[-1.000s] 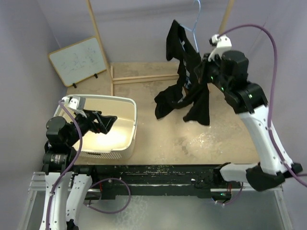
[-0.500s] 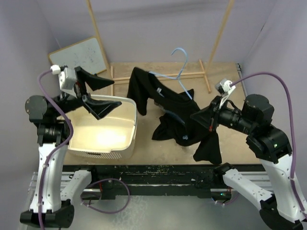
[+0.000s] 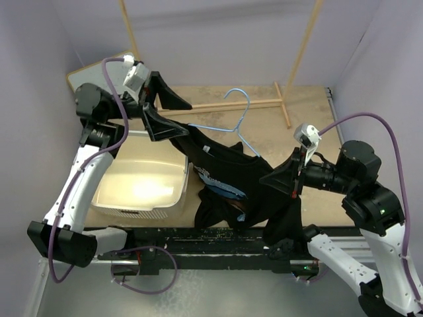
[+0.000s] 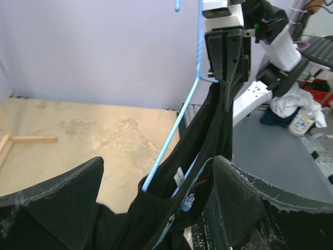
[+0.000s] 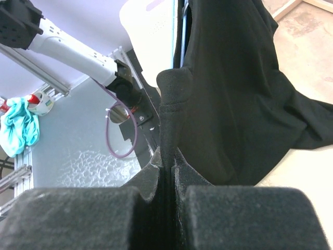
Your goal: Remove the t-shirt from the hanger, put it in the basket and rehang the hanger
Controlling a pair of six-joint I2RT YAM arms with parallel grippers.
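Observation:
The black t-shirt (image 3: 248,178) with its light-blue print hangs stretched above the table's front middle. The light-blue wire hanger (image 3: 238,117) is still inside it, hook up. My right gripper (image 3: 268,179) is shut on a fold of the t-shirt (image 5: 234,94), pinched between the jaws (image 5: 169,159). My left gripper (image 3: 187,119) is open at the shirt's left end. In the left wrist view the t-shirt (image 4: 208,135) and the hanger wire (image 4: 177,127) lie between its wide-apart fingers (image 4: 158,162), and the cloth touches the right finger (image 4: 244,203).
A white bin (image 3: 185,173) stands at the front left under my left arm. A whiteboard (image 3: 76,78) leans at the back left. The wooden rack's posts (image 3: 307,39) and base bars (image 3: 218,105) stand at the back of the tan table (image 3: 310,119).
My right gripper pulled the t-shirt and hanger from the rack down to the front. My left arm rose from the bin and swung right to the shirt's left end.

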